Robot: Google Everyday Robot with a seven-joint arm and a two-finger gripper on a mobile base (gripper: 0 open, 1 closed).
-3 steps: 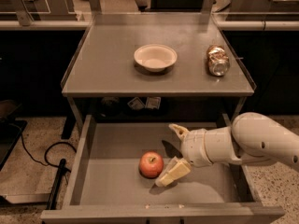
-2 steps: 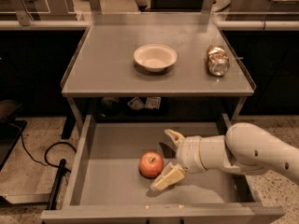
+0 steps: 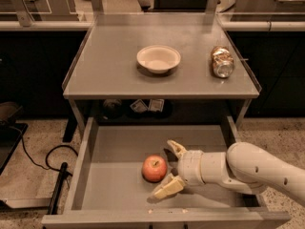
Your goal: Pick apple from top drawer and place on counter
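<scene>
In the lower centre, the apple (image 3: pixel 154 168) lies in the top drawer (image 3: pixel 114 147); the gripper (image 3: pixel 167 170) sits just right of it, fingers spread apart.

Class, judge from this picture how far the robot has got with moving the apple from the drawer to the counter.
Done: the top drawer stands open. In hand: the gripper is inside it, open, just right of the apple, which rests on the drawer floor, ungrasped. Left: close on the apple, lift it, and set it on the counter, beside the white bowl and can.
</scene>
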